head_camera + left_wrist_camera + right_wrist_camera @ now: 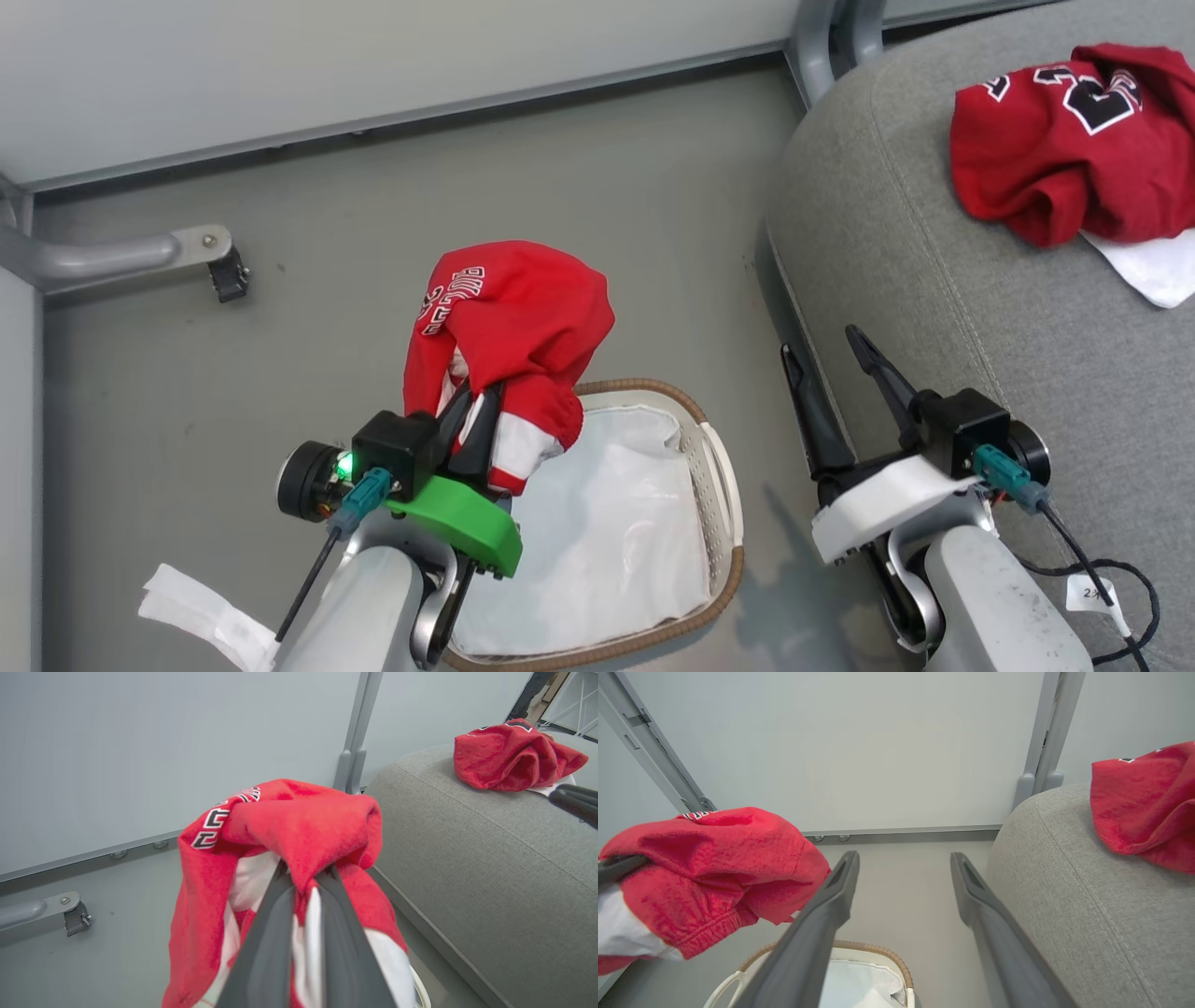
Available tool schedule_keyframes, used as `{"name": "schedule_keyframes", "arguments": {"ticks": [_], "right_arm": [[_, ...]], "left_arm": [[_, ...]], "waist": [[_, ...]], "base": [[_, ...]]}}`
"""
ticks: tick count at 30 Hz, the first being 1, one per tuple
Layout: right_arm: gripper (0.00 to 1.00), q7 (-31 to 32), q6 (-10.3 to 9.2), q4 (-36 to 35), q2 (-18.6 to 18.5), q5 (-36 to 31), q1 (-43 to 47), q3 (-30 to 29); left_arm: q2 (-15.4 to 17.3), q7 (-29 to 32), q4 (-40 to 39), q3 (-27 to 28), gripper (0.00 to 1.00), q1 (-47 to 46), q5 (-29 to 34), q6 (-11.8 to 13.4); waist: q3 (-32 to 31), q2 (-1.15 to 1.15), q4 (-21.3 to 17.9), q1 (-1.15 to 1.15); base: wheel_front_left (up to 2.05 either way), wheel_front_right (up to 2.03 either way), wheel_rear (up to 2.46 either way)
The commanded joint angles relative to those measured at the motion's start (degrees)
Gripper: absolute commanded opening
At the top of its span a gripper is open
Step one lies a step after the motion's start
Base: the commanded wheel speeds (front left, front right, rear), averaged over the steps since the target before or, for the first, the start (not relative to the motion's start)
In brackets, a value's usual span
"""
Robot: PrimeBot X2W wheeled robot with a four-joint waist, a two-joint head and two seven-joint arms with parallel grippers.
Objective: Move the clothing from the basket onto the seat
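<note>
Carry step: L gripper [471, 411] clenched on red garment [513, 308] bunched over its jaws, basket [719, 448] below; R gripper [822, 341] spread, empty; next, prob. bring R in to take garment from L.

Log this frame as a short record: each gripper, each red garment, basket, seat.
left gripper: shut on held garment, above the basket
right gripper: open, empty, by the seat edge
second garment: lying on the seat, partly over a white cloth
basket: on the floor, liner sheet inside, no red clothing seen in it
</note>
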Motion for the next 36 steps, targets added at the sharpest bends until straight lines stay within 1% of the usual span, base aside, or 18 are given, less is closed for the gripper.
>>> {"name": "schedule_keyframes", "arguments": {"ticks": [1,9,15,19,23,27,36], "right_arm": [[1.0,-0.09,-0.08,0.35,-0.27,0.24,1.52,0.12],[1.0,-0.09,-0.08,1.29,-0.26,1.35,5.31,0.92],[1.0,-0.1,-0.08,1.96,-0.26,1.42,6.81,1.83],[1.0,-0.09,-0.08,2.77,-0.25,-0.68,6.65,3.93],[1.0,-0.1,-0.08,3.68,-0.32,-3.88,4.18,7.07],[1.0,-0.1,-0.08,4.9,-1.23,-6.64,0.58,10.83],[1.0,-0.09,-0.08,7.22,-2.89,-12.56,-9.73,20.05]], "left_arm": [[-0.41,-0.04,-1.52,0.66,0.0,1.17,0.85,-0.23],[-0.97,-0.03,-9.5,2.82,0.0,3.2,0.96,-0.7],[-1.13,-0.03,-11.25,2.65,0.0,4.8,0.06,-0.77],[-1.16,-0.03,-11.67,1.83,0.0,5.23,-0.35,-0.77],[-1.2,-0.03,-11.94,0.95,0.0,5.26,-0.6,-0.75],[-1.21,-0.03,-11.77,-0.64,0.0,5.42,-1.12,-0.73],[-1.21,-0.03,-11.04,-4.66,0.0,5.09,-2.68,-0.74]], "waist": [[-4.22,0.0,2.54,0.01],[-8.49,0.0,3.0,0.01],[-10.04,0.0,2.92,0.01],[-10.43,0.0,3.2,0.01],[-10.41,0.0,3.66,0.01],[-10.52,0.0,4.33,0.01],[-10.7,0.0,6.06,0.01]], "base": [[0.0,0.0,0.0],[0.0,0.0,0.0],[0.0,0.0,0.0],[0.0,0.0,0.0],[0.0,0.0,0.0],[0.0,0.0,0.0],[0.0,0.0,0.0]]}}
